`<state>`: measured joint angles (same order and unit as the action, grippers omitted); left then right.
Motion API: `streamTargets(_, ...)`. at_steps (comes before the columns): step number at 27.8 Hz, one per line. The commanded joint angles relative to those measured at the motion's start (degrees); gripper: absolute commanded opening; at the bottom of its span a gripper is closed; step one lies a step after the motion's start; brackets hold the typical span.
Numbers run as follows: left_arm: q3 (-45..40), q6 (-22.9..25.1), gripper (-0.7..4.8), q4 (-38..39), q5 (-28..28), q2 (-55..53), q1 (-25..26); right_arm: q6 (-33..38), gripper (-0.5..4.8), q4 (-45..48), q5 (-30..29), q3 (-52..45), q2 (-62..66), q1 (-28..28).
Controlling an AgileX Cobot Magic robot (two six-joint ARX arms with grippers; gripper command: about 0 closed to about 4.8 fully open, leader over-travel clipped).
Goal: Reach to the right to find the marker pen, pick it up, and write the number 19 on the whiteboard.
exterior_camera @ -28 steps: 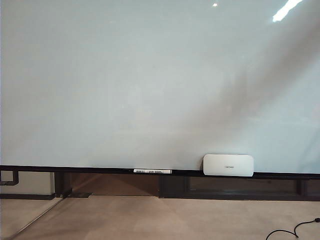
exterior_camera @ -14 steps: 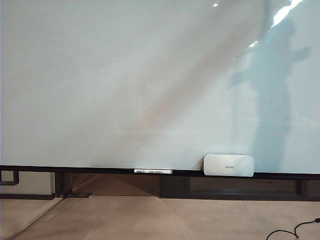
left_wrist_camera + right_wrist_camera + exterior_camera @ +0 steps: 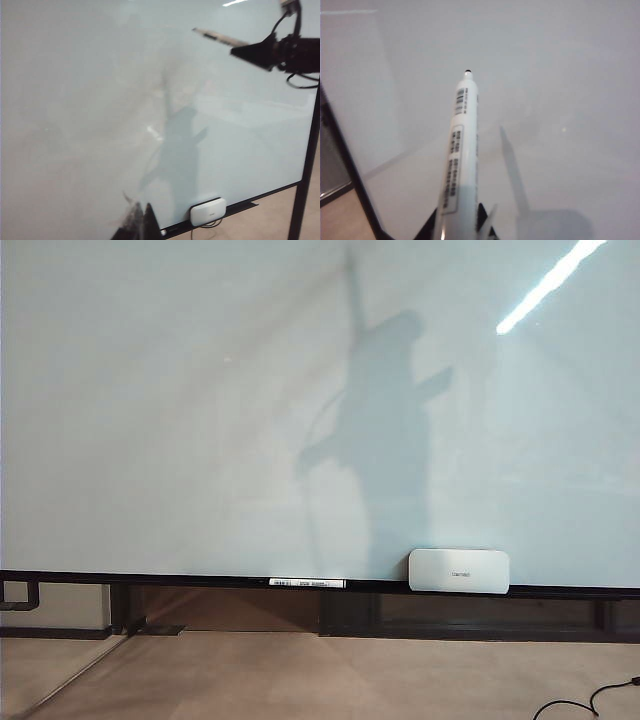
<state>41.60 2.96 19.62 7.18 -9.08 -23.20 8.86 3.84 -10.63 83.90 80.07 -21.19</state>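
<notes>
ext: frontal, far | L wrist: oblique | all 3 share whiteboard (image 3: 200, 390)

Ext. view: large glossy pale white-grey whiteboard (image 3: 200, 420) evenly lit, soft daylight tone; bright streak of lamp glare (image 3: 548, 285) upper right. Broad grey arm-shaped shadow (image 3: 385, 440) falls mid-board, right of centre, edges soft. Left wrist view: same shadow (image 3: 177, 155), hazy; board washed out w/ faint smeared reflections, left side dim; black right gripper (image 3: 250, 50) near-silhouette. Right wrist view: white barcode-labelled marker pen (image 3: 460, 150) sharp at tip, blurred near lens; thin pen shadow (image 3: 512, 170) on board.
</notes>
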Motion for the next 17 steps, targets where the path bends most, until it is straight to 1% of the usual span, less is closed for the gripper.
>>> streamTargets(1, 0.55, 0.04, -0.05, -0.13, 0.61, 0.0, -0.02, -1.05, -0.02, -0.74, 6.82, 0.59, 0.85, -3.67)
streamTargets(3, 0.55, 0.02, -0.05, 0.26, 0.63, -0.02, -0.02, -1.22, -0.02, -2.1, 9.35, 1.33, 1.79, -5.38)
streamTargets(7, 0.52, 0.09, -0.05, 1.38, 0.74, -0.15, -0.02, -1.44, -0.02, -5.4, 10.03, 4.7, 4.28, -5.97)
streamTargets(12, 0.52, 0.26, -0.05, 1.92, 0.79, -0.59, -0.02, -2.69, -0.02, -7.02, 12.41, 10.12, 7.65, -6.08)
streamTargets(17, 0.52, 0.28, -0.05, 2.16, 0.74, -1.42, -0.02, -3.34, -0.02, -12.76, 13.49, 17.77, 12.33, -6.1)
